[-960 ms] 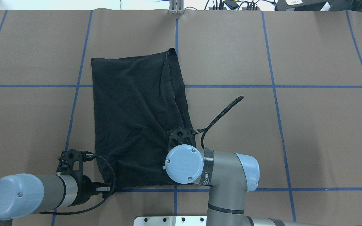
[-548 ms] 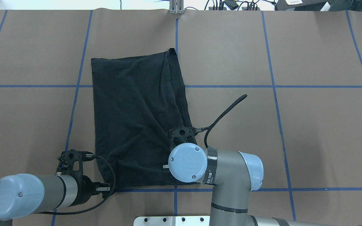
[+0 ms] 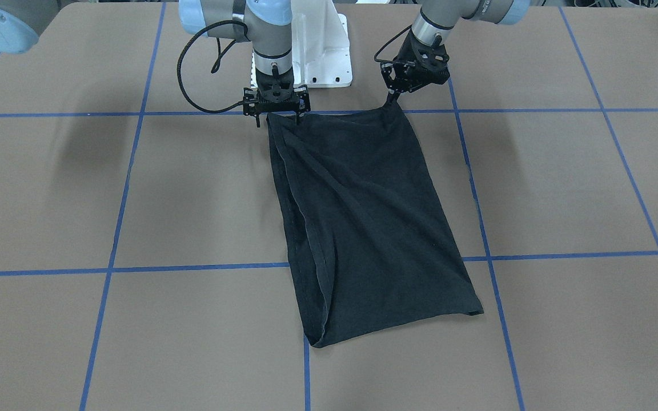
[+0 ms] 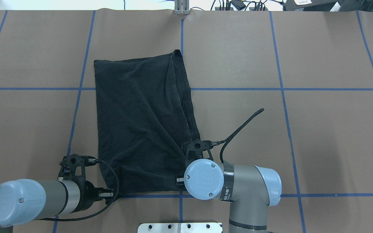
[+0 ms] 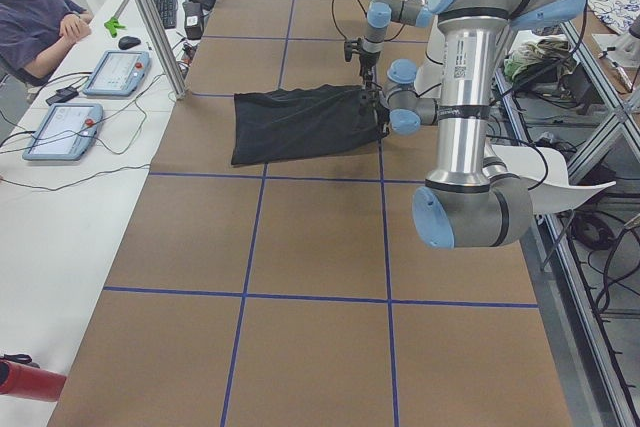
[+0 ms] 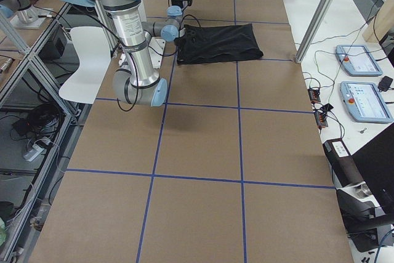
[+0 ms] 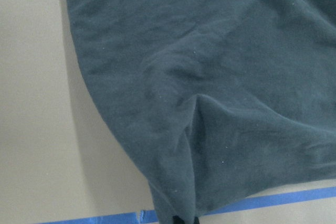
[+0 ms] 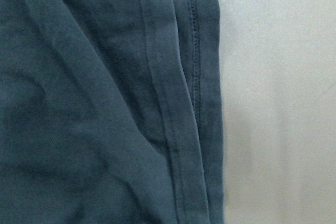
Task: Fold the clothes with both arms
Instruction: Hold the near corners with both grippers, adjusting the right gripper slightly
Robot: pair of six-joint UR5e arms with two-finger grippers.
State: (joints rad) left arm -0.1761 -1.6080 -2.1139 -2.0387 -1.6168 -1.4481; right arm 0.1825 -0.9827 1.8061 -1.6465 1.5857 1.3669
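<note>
1. Firstly, the front-facing view: a black T-shirt (image 3: pixel 363 228), folded into a long strip, lies flat on the brown table (image 3: pixel 563 188), running from top centre towards the lower middle. At its top right corner the left gripper (image 3: pixel 390 101) is pinched closed on the cloth. At its top left corner the right gripper (image 3: pixel 276 117) points straight down with fingers spread, gripping nothing. It is apparently lining up on that corner so both ends can be lifted together.
2. Overhead view: the T-shirt (image 4: pixel 141 123) fills the centre left. The left arm (image 4: pixel 44 197) reaches in low from the lower left, forearm level, to the bottom left corner. The right arm (image 4: pixel 244 184) stands bent over the bottom right corner, its wrist cap (image 4: pixel 203 178) hiding the fingers.
3. Side views: the T-shirt (image 5: pixel 305 125) (image 6: pixel 218 42) appears small and flat near the robot's edge of the table, with both wrists beside it.
4. Left wrist view: cloth puckers towards dark fingertips (image 7: pixel 184 220) at the bottom edge, by a blue tape line (image 7: pixel 294 198).
5. Right wrist view: only hemmed cloth at left and bare table at right; no fingers show.
</note>
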